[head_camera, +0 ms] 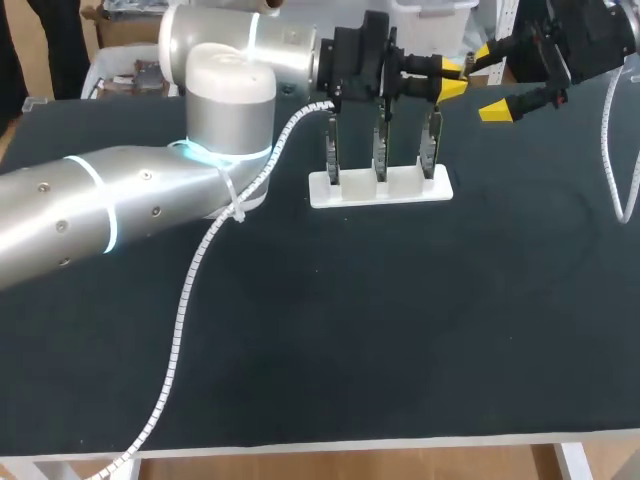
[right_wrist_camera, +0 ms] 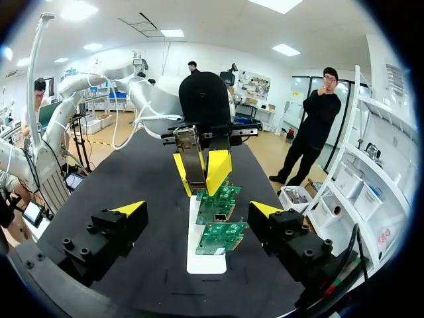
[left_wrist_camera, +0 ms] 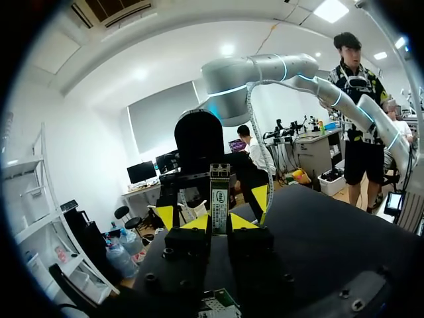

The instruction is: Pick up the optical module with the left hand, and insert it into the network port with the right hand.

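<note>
Left end effector [left_wrist_camera: 218, 222] clamps optical module [left_wrist_camera: 219, 191], stretched across table [head_camera: 400, 330] | right end effector [right_wrist_camera: 197, 210] spread wide, opposite

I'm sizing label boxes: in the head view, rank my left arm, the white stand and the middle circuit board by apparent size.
1. Left arm, largest, partly because it is nearest the camera.
2. White stand.
3. Middle circuit board, smallest.

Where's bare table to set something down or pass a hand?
Free: the near half of the table, in front of the white board holder and right of the cable. Crowded: over the holder, left gripper and right gripper close together.
</note>
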Controlling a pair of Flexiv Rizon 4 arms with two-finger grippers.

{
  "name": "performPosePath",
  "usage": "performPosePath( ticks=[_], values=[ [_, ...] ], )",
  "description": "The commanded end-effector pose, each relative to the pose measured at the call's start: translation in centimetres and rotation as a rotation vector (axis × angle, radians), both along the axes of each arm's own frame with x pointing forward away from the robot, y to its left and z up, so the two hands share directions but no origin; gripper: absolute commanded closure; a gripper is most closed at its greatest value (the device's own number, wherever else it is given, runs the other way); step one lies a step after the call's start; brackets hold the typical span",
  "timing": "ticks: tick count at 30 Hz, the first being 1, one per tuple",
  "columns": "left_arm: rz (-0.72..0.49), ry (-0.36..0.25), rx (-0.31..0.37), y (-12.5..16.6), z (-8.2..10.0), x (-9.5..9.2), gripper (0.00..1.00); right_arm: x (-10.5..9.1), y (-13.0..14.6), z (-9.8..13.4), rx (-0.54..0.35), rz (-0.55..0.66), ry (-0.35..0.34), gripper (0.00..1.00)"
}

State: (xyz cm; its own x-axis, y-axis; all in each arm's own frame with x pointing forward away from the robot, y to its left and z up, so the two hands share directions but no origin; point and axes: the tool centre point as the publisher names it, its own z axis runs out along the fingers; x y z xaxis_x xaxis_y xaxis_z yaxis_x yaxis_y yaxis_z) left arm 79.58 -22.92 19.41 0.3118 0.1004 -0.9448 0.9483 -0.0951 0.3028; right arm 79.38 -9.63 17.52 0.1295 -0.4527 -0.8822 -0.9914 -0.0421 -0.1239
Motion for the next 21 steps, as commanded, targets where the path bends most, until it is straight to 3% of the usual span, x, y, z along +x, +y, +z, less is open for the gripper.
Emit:
performPosePath(
  ticks=[1, 11, 21],
  values=[
    [0.003, 0.007, -0.001, 0.62, -0.16, 0.12, 1.00, -0.16, 0.01, 0.04, -0.001, -0.003, -0.002, 0.00],
    [0.012, 0.073, 0.045, 1.29, 0.40, 0.53, 1.00, -0.16, 0.01, 0.04, -0.001, -0.003, -0.002, 0.00],
    [0.016, 0.095, 0.049, 0.84, -0.11, 0.84, 1.00, -0.16, 0.01, 0.04, -0.001, -0.003, -0.002, 0.00]
  ],
)
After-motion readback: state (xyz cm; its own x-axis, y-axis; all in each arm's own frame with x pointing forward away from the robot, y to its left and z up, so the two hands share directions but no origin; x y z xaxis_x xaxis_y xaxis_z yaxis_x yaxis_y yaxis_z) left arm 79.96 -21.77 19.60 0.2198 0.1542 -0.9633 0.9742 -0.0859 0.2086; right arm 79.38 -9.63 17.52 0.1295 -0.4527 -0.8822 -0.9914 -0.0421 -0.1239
